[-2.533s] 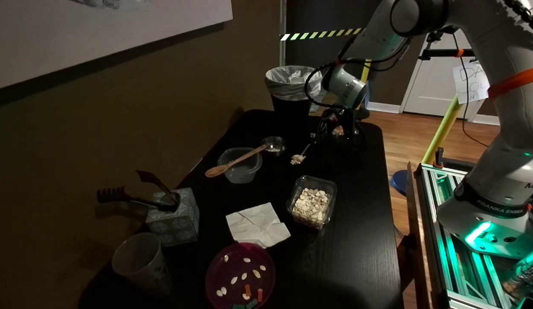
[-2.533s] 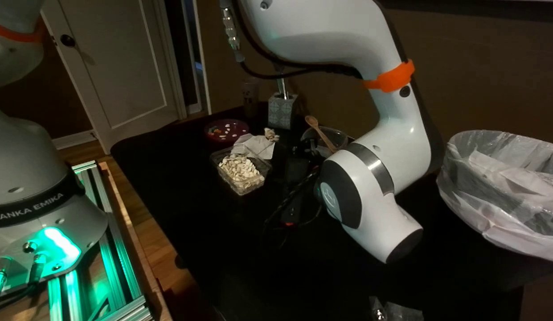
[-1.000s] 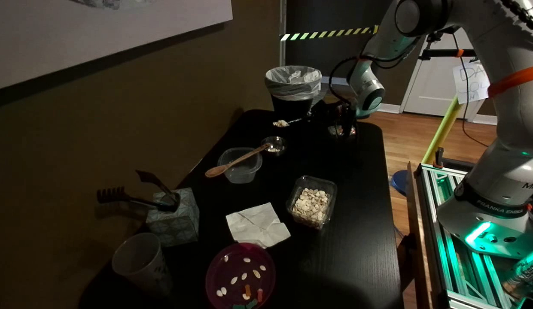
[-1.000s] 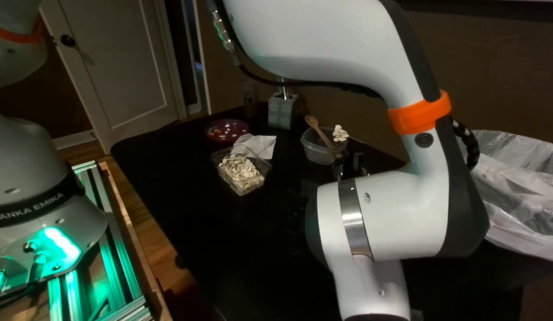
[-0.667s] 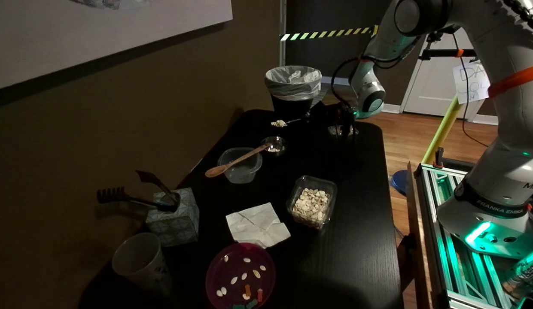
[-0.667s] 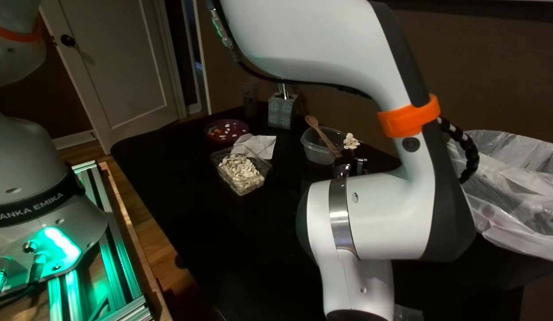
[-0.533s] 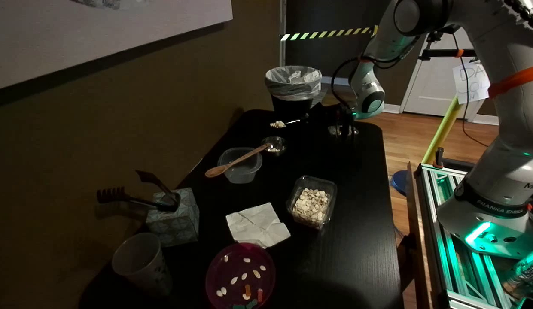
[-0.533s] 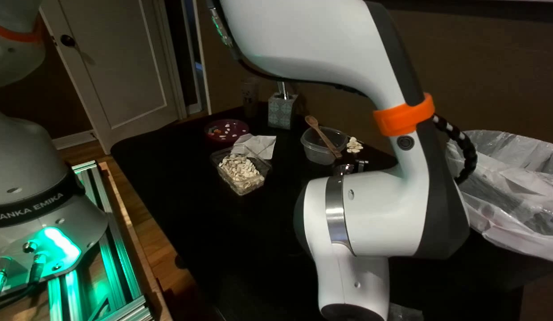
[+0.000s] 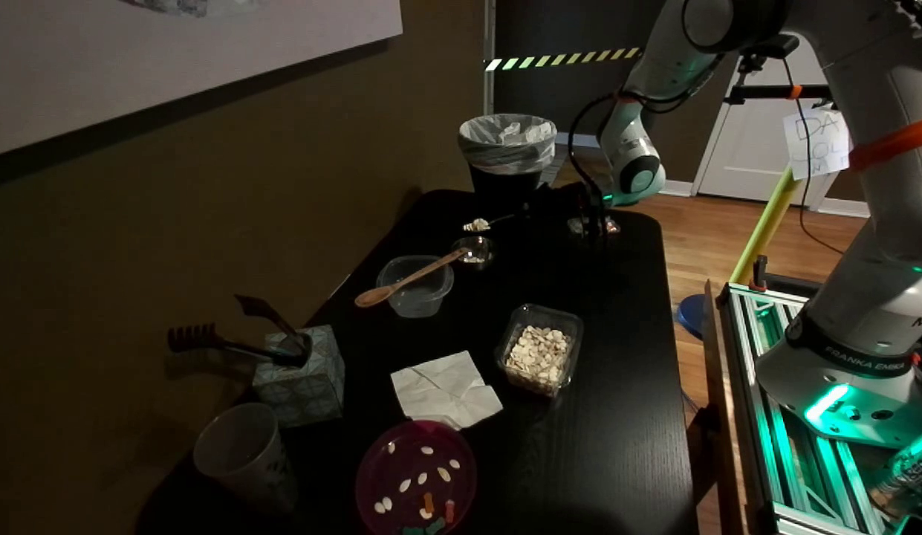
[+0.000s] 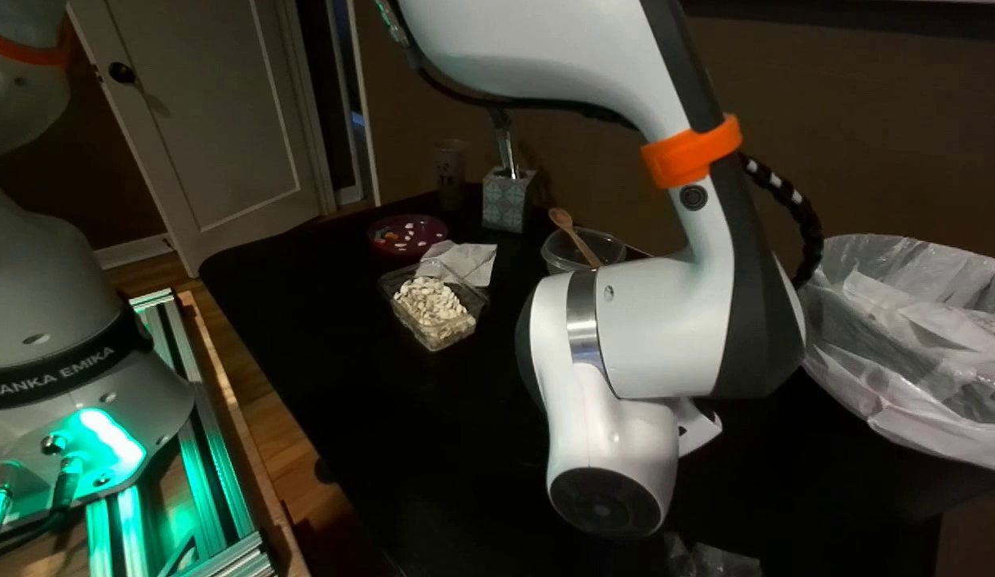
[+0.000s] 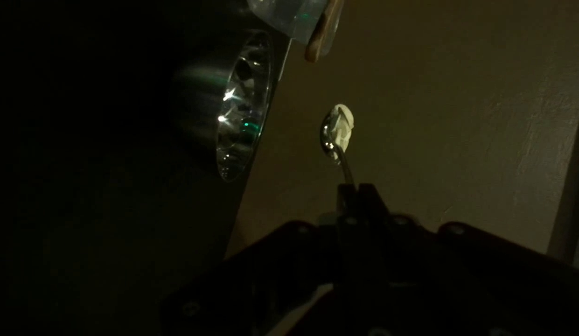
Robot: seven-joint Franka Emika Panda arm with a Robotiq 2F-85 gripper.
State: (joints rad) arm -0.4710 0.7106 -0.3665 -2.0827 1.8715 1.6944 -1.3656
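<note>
Though near the bowl's rim [image 11: 266, 93], spoon [image 11: 327, 140] apart

A small metal spoon [image 11: 333, 145] is being held aloft by its thin handle. In an exterior view it is slanting slightly down to the left, its scoop carrying a heap of pale flat pieces [image 9: 476, 225], which are overlapping and rising above the edge. Near it a shiny round bowl [image 11: 245, 100] is standing upright, and a few pale bits [image 9: 473, 260] are lying at its bottom. The spoon is probably hanging above the bowl's far side, depth being hard to judge; in the wrist view a gap is showing between them.
</note>
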